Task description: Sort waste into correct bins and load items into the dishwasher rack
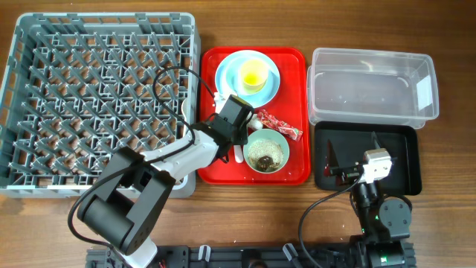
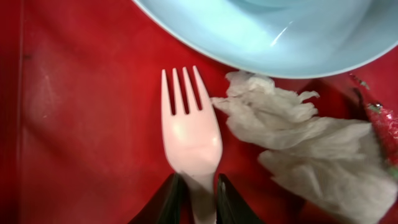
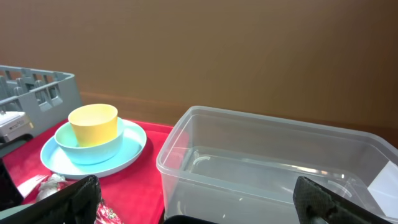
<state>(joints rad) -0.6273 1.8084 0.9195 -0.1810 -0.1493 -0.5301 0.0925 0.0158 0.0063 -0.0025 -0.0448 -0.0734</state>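
A white fork (image 2: 189,137) lies on the red tray (image 2: 81,124), tines toward the light blue plate (image 2: 267,37). My left gripper (image 2: 200,193) is closing on the fork's neck, one dark finger on each side. A crumpled white tissue (image 2: 298,143) lies just right of the fork, with the red wrapper (image 2: 385,127) beyond it. The yellow cup (image 1: 253,74) stands in a pale bowl (image 3: 87,146) on the plate. A second bowl (image 1: 266,151) holds brown and white scraps. My right gripper (image 3: 199,196) hangs open and empty over the black tray (image 1: 398,160), facing the clear tub (image 1: 372,53).
The grey dishwasher rack (image 1: 104,18) fills the left side of the table, its right wall beside the red tray (image 1: 223,167). The left arm reaches across the rack's near right corner. The clear tub stands directly behind the black tray.
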